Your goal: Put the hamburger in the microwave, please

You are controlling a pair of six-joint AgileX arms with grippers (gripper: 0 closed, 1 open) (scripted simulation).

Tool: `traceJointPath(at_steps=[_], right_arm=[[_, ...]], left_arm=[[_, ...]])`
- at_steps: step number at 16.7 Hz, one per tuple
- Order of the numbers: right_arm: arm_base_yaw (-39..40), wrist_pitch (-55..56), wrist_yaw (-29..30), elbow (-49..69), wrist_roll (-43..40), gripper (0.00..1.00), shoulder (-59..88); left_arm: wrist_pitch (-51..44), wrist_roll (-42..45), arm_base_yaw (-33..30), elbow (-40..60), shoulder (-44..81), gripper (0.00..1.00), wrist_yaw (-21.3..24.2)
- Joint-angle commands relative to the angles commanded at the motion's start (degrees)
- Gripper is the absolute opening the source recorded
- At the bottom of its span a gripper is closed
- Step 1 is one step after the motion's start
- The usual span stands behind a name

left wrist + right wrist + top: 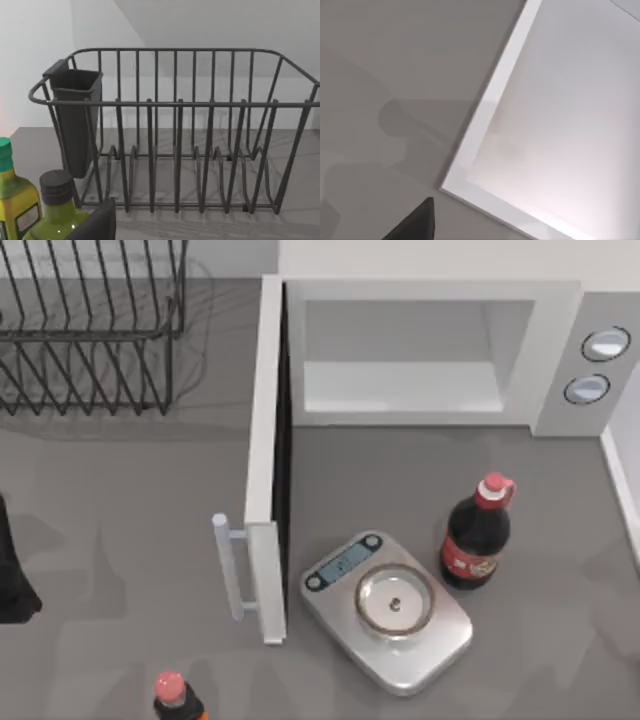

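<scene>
The microwave (430, 350) stands at the back edge of the bench (120, 490), toward the right. Its door (266, 455) is swung fully open, sticking out toward the front edge, with the white bar handle (228, 565) on its left face. The cavity is open to view, and two round grey knobs (596, 365) sit on the panel at the right. No hamburger is visible in any view.

Just right of the door's free end lies a silver kitchen scale (388, 608), and near its right stands a dark cola bottle (478, 535) with a red cap, upright. Another red-capped bottle (172, 695) peeks in at the front edge, left of the door. A black wire dish rack (90, 325) fills the back left corner; my left wrist view looks straight at this rack (175, 135), with its dark cup holder (75, 120) hooked on one end and two green bottles (30, 205) close by.

My left arm (15, 580) sits at the left edge of the bench. A dark finger tip of my left hand (97, 222) shows; whether the hand is wide or narrow I cannot tell. My right hand (415, 222) shows one dark tip over the bench beside a white edge; I cannot tell its state either.
</scene>
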Motion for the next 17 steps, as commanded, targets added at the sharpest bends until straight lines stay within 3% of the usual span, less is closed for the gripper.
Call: traceJointPath(at_steps=[5, 9, 12, 17], right_arm=[[1.04, -18.06, 0.18, 12.49, -22.31, 1.00, 26.87], [1.91, -27.79, 0.16, 20.98, -34.98, 1.00, 40.08], [2.36, -31.17, 0.11, 24.65, -40.03, 1.00, 44.98], [2.15, -31.38, 0.09, 24.89, -40.52, 1.00, 45.33]], left_arm=[[0.00, 0.00, 0.00, 0.00, 0.00, 1.00, 0.00], [0.00, 0.00, 0.00, 0.00, 0.00, 1.00, 0.00], [0.00, 0.00, 0.00, 0.00, 0.00, 1.00, 0.00], [0.00, 0.00, 0.00, 0.00, 0.00, 1.00, 0.00]])
